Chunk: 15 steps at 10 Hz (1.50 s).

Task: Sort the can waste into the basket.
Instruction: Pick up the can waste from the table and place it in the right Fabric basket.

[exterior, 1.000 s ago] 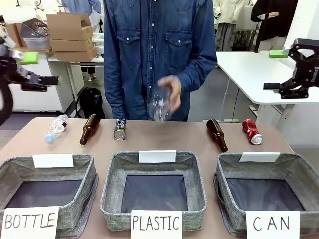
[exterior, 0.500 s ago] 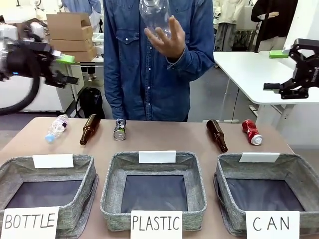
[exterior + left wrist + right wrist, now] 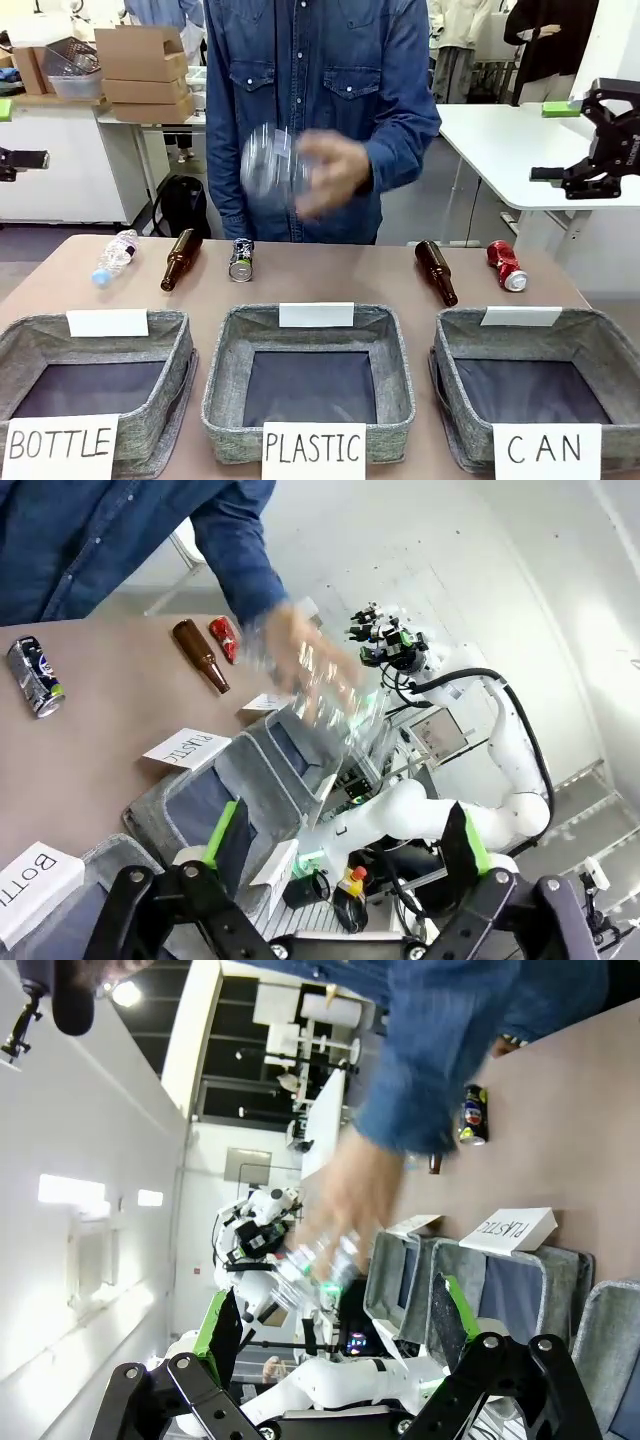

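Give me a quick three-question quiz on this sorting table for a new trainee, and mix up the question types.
1. How many brown glass bottles lie on the table?
2. Which sign is on the basket nearest the red can? A: BOTTLE. B: PLASTIC. C: CAN.
3. True or false: the person's hand holds a clear bottle above the table.

Key: 1. Two. 2. C, the CAN basket. 3. True.
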Each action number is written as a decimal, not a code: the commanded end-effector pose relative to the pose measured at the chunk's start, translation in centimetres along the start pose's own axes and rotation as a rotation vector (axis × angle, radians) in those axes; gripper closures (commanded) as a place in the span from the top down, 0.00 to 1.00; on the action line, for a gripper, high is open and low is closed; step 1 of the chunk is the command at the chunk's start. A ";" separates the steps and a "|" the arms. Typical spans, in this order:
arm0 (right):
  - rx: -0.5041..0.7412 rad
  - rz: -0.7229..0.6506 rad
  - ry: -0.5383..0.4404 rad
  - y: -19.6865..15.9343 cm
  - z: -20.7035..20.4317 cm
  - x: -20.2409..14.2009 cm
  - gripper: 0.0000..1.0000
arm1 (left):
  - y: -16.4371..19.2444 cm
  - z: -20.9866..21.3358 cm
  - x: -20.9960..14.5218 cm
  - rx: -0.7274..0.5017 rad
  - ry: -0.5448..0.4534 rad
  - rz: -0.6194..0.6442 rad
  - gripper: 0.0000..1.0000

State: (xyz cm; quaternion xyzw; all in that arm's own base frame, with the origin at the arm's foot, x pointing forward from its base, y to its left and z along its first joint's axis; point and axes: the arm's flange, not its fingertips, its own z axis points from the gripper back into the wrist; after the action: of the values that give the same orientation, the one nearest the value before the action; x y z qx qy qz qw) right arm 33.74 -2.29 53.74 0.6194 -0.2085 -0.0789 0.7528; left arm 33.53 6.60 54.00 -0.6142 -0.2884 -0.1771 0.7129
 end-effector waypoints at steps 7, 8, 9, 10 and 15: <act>0.025 0.002 -0.009 0.3 -0.3 0.4 1.00 | 0.8 -0.5 -0.9 -0.048 -0.078 -0.038 1.00; 0.025 0.002 -0.009 0.3 -0.3 0.4 1.00 | 0.4 0.0 -1.7 -0.035 -0.101 -0.043 1.00; 0.025 0.002 -0.009 0.3 -0.3 0.4 1.00 | 0.5 -0.3 -1.7 -0.030 -0.094 -0.040 1.00; 0.025 0.002 -0.009 0.3 -0.3 0.4 1.00 | 0.7 -0.9 -1.2 -0.028 -0.071 -0.035 1.00; 0.025 0.002 -0.009 0.3 -0.3 0.4 1.00 | 8.5 -12.1 6.5 0.176 0.223 0.205 1.00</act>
State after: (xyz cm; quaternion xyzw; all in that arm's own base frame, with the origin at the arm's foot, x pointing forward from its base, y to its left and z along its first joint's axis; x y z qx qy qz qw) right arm 33.77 -2.27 53.88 0.6191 -0.2088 -0.0775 0.7530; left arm 42.11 -2.44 50.40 -0.5732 -0.2199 -0.1562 0.7738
